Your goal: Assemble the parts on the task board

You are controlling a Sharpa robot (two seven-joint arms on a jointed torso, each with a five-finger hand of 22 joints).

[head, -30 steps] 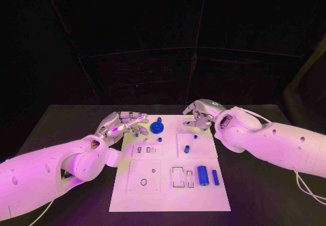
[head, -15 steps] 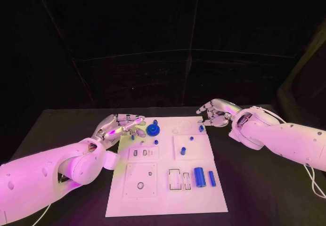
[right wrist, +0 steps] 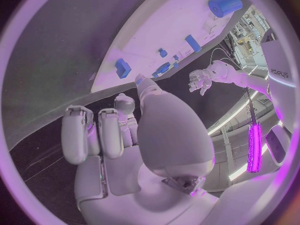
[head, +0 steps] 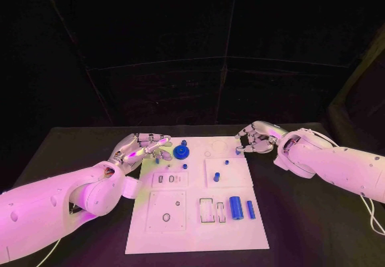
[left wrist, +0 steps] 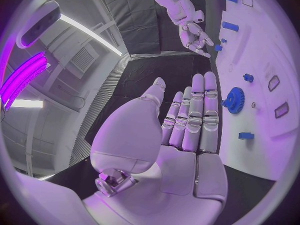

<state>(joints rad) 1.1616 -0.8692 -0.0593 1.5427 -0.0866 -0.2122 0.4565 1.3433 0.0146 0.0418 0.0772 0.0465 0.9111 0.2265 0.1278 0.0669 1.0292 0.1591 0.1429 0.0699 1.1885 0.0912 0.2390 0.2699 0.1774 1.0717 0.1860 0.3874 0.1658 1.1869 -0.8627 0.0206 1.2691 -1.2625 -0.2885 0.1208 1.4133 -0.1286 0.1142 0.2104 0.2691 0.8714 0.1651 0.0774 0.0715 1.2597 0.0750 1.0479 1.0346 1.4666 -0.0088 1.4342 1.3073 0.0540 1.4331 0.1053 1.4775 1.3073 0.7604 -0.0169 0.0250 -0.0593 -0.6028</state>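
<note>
The white task board (head: 201, 233) lies mid-table with blue parts on it. A blue gear (head: 181, 149) stands near its far left end. My left hand (head: 144, 146) hovers by that corner with straight fingers (left wrist: 201, 110) and holds nothing. My right hand (head: 257, 137) is beside the board's far right corner with fingers curled in and nothing in them. A small blue block (head: 238, 150) lies on the board's edge just off its fingertips, apart from the thumb (right wrist: 147, 90). A large blue cylinder (head: 236, 207) and a thin one (head: 250, 209) lie near the front right.
Small blue pegs (head: 216, 177) stand in the board's middle plates, and rectangular slots (head: 208, 209) sit left of the cylinders. Black table (head: 312, 222) surrounds the board on both sides. The left forearm (head: 64, 200) crosses the table's left part.
My right hand has drawn back from the board's far middle to beyond its far right corner, and the small blue block now lies by its fingertips. The left hand has barely moved.
</note>
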